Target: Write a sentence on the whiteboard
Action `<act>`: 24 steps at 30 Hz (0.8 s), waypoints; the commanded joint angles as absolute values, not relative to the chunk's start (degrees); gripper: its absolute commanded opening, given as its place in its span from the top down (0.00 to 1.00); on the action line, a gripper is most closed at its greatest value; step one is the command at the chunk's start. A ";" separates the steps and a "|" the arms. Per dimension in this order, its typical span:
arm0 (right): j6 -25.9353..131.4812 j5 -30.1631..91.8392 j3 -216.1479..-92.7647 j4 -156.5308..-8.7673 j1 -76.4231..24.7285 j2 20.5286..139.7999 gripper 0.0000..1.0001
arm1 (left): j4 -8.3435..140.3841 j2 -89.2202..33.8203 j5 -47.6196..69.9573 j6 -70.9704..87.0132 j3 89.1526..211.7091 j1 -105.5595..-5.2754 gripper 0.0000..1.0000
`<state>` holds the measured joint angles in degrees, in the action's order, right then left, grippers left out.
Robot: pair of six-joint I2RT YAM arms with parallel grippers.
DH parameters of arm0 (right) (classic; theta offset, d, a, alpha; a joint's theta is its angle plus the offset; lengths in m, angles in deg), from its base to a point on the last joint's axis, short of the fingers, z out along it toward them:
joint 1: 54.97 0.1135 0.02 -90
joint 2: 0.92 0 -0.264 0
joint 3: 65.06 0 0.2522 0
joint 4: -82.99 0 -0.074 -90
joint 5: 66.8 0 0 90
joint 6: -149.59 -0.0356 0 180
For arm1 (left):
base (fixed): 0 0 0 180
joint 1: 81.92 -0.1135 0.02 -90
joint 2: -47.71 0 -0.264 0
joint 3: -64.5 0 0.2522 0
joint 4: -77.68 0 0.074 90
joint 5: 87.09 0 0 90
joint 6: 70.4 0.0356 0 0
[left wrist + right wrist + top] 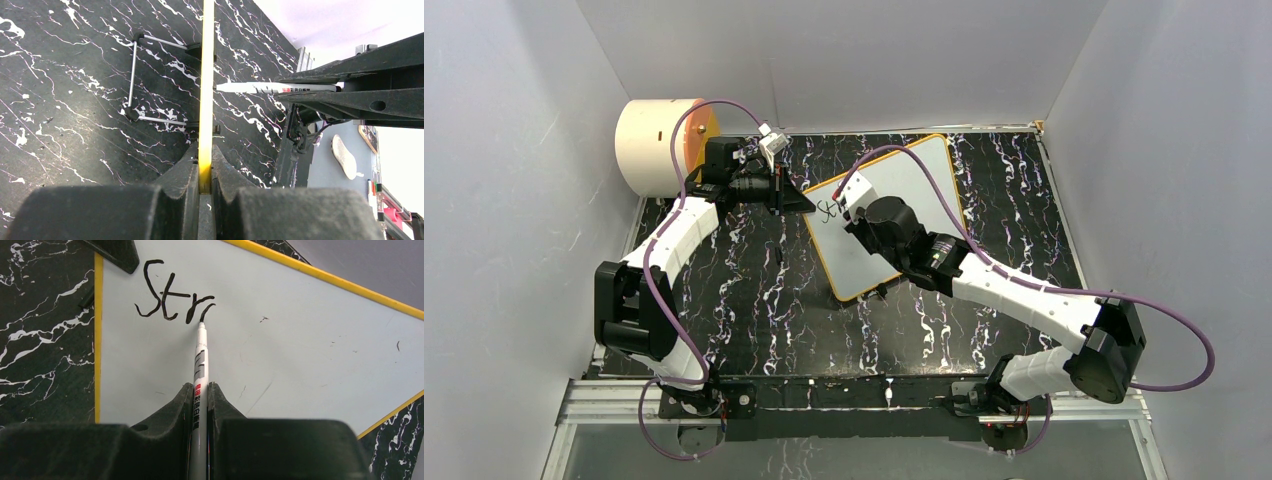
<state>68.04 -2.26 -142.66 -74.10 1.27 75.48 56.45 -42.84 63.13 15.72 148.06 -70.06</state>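
On the table (754,300), yellow-framed whiteboard (904,175) reads "Str"; left claw (205,160) pinches its edge; right claw (200,390) grips marker (201,355).

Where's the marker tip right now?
In the right wrist view, the marker, clamped in the right gripper, touches its tip to the whiteboard at the end of the lettering "Str".

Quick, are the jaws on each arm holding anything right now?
Left gripper: jaws closed on the whiteboard edge.
Right gripper: jaws closed on the marker.
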 commanded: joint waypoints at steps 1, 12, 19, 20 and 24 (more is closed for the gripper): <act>67.07 -2.83 -142.66 -73.18 1.01 74.69 1.00 | 54.66 -41.41 63.64 17.14 147.15 -69.88 1.00; 66.99 -6.45 -141.75 -74.35 0.80 74.10 1.00 | 54.64 -41.24 63.73 17.14 147.08 -69.88 1.00; 67.15 -7.38 -141.42 -76.36 0.49 73.94 1.00 | 54.68 -40.98 63.80 17.14 147.00 -69.88 1.00; 67.21 -7.42 -141.36 -76.93 0.51 73.90 1.00 | 54.63 -40.90 63.73 17.21 146.95 -69.88 1.00; 67.61 -7.71 -141.30 -78.71 0.32 74.29 1.00 | 54.64 -41.05 63.91 17.23 146.91 -69.88 1.00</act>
<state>67.34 -5.42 -141.65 -73.46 1.25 75.16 56.45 -42.84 62.89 15.55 148.06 -70.06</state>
